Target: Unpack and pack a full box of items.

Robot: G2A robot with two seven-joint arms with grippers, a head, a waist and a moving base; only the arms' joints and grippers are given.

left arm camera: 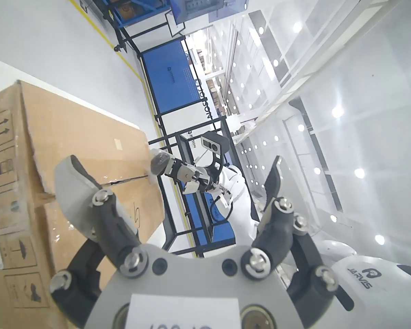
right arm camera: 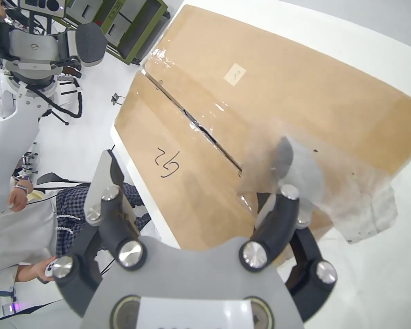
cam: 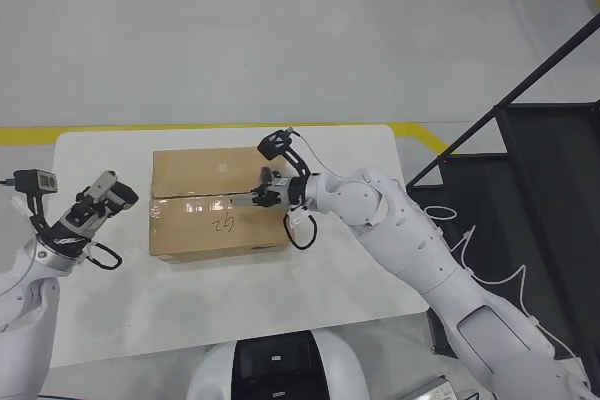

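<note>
A closed brown cardboard box (cam: 215,215) sits mid-table, its two top flaps meeting at a centre seam (right arm camera: 198,124) under clear tape that is torn in places. My right gripper (cam: 265,195) hovers over the seam's right end. In the right wrist view it (right arm camera: 195,154) is open, and a peeled strip of clear tape (right arm camera: 356,190) drapes over one finger (right arm camera: 284,152). My left gripper (cam: 120,195) is just off the box's left side. It (left arm camera: 173,164) is open and empty, facing the box (left arm camera: 72,131).
The white table (cam: 330,280) has bare surface in front of the box and to both sides. A black metal rack stands close to the table's right edge. A yellow floor line (cam: 80,130) runs behind the table.
</note>
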